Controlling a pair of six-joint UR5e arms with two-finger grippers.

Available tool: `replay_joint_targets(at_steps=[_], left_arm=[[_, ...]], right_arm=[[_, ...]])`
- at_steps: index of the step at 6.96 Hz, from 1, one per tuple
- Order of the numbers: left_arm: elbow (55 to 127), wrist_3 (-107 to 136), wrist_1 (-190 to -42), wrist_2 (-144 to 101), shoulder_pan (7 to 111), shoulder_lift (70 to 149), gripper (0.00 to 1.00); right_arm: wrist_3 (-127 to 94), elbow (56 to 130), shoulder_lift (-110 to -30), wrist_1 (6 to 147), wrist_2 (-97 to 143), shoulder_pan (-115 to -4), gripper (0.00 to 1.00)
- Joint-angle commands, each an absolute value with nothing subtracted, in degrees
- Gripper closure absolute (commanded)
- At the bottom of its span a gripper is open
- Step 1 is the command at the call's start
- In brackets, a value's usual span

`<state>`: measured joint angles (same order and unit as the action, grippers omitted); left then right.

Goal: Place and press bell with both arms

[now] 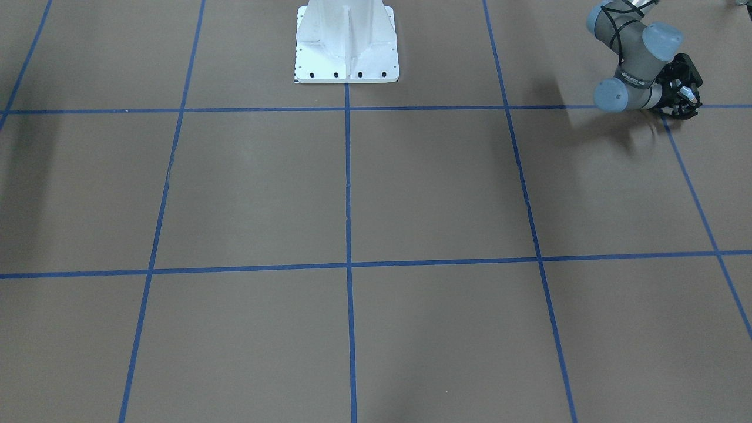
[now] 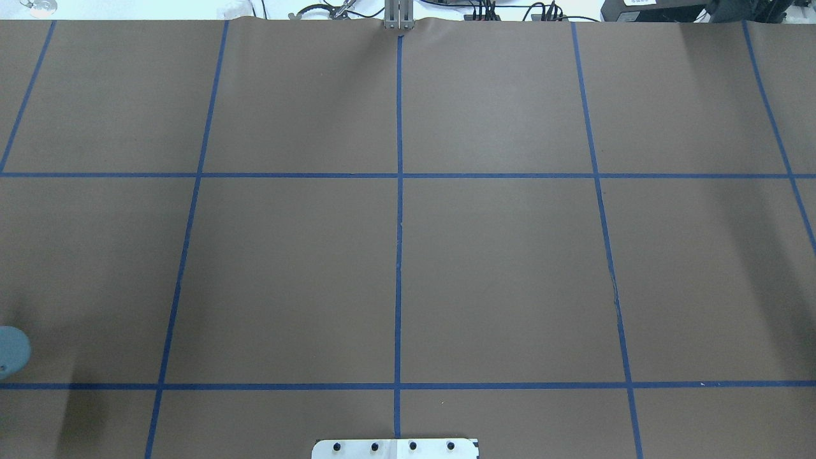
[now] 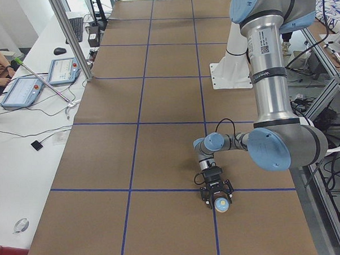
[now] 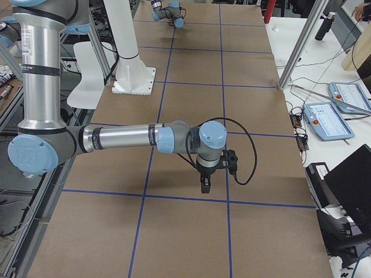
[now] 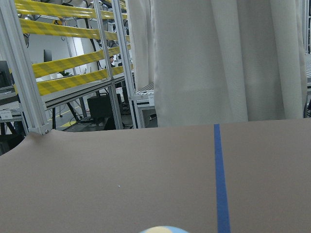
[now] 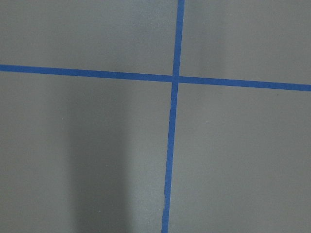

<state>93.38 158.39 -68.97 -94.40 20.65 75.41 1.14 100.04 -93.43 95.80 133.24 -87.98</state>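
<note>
The bell [image 3: 221, 205], light blue with a cream part, sits between the fingers of my left gripper [image 3: 219, 200]. The gripper lies level and low over the brown table, at a blue tape crossing near the table's left end. The front-facing view shows the same gripper [image 1: 681, 97] at the top right, open around a pale piece of the bell [image 1: 685, 93]. The bell's rim [image 5: 163, 229] peeks in at the left wrist view's bottom edge. My right gripper [image 4: 205, 186] points down over the table; I cannot tell whether it is open or shut. The right wrist view shows only table and tape.
The white pedestal [image 1: 346, 47] stands at the robot's side of the table, mid-width. Blue tape lines [image 6: 175, 78] grid the brown table [image 2: 497, 268]. Operator tablets [image 3: 24, 91] and cables lie on the white side desk. A metal post [image 4: 301, 43] stands at the table's edge.
</note>
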Motion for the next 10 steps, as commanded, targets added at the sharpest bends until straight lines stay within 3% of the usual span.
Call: replay_joint_targets(at_steps=[1,3,5,8,10], left_arm=[[93.3,159.3,-68.9,-94.3,20.7,75.4,0.29],[93.3,161.2,-68.6,-94.2,20.6,75.7,0.76],[93.3,160.9,-68.1,-93.2,20.7,75.0,1.0],[94.0,152.9,-68.0,-92.8,22.4,74.9,1.0],[96.1,141.7,-65.5,-85.0,31.7,75.5,1.0]], right_arm=[[1.1,100.1,-93.4,95.8,133.2,-88.0,0.0],[1.1,100.1,-93.3,95.8,133.2,-88.0,0.0],[1.1,100.1,-93.3,95.8,133.2,-88.0,0.0],[1.1,100.2,-93.0,95.9,133.2,-88.0,0.0],[1.1,100.3,-92.9,95.9,133.4,-88.0,0.0]])
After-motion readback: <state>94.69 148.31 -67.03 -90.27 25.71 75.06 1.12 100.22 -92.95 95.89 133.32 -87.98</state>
